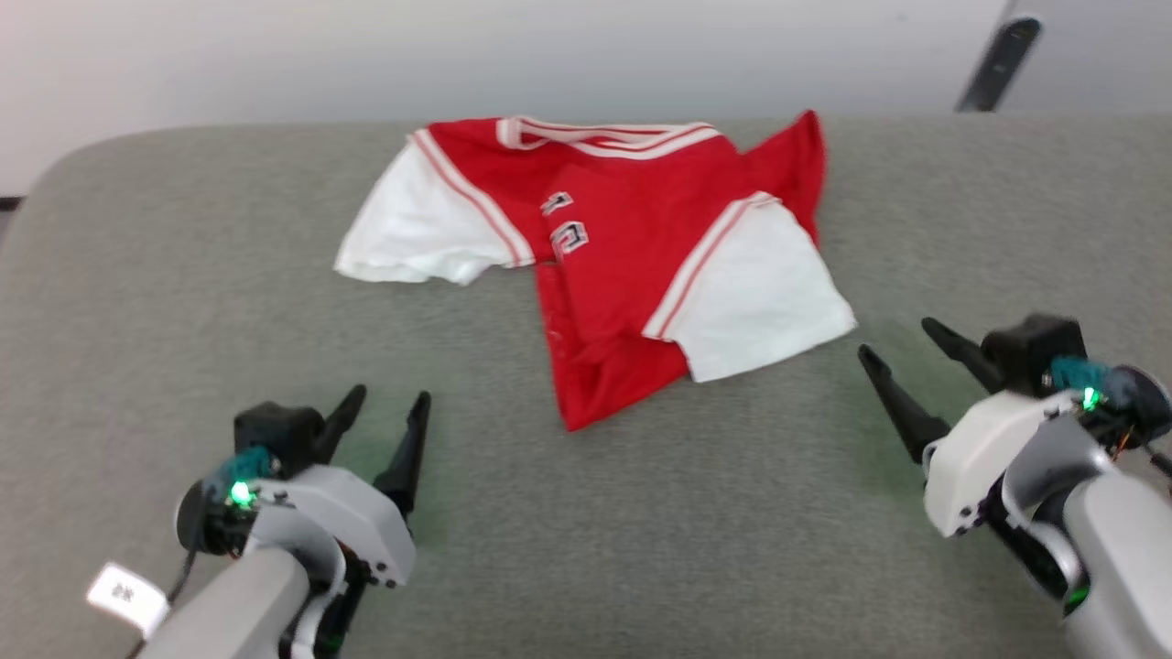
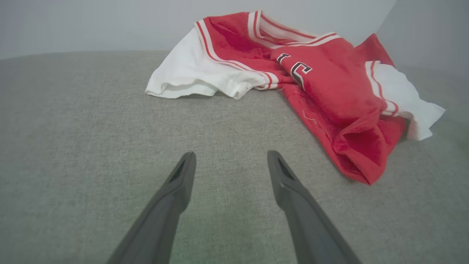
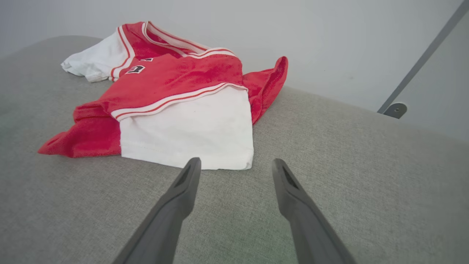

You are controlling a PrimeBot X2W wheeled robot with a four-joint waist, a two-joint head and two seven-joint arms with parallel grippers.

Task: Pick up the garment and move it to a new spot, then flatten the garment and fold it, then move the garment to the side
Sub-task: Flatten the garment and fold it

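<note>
The garment (image 1: 612, 249), a red jersey with white short sleeves and striped neck trim, lies crumpled and partly folded over itself at the far middle of the grey surface. Only part of its dark chest lettering shows. My left gripper (image 1: 389, 395) stands open near the front left, well short of the garment's lower red corner. In the left wrist view the garment (image 2: 322, 84) lies ahead and to the right of the left gripper (image 2: 230, 157). My right gripper (image 1: 902, 337) is open, just right of the near white sleeve. In the right wrist view the right gripper (image 3: 236, 163) points at that sleeve of the garment (image 3: 190, 124).
A grey fabric-covered table (image 1: 183, 293) spreads wide around the garment, with a rounded far-left corner. A pale wall rises behind it. A dark slanted bar (image 1: 998, 64) stands at the back right, seen also as a grey bar (image 3: 421, 62) in the right wrist view.
</note>
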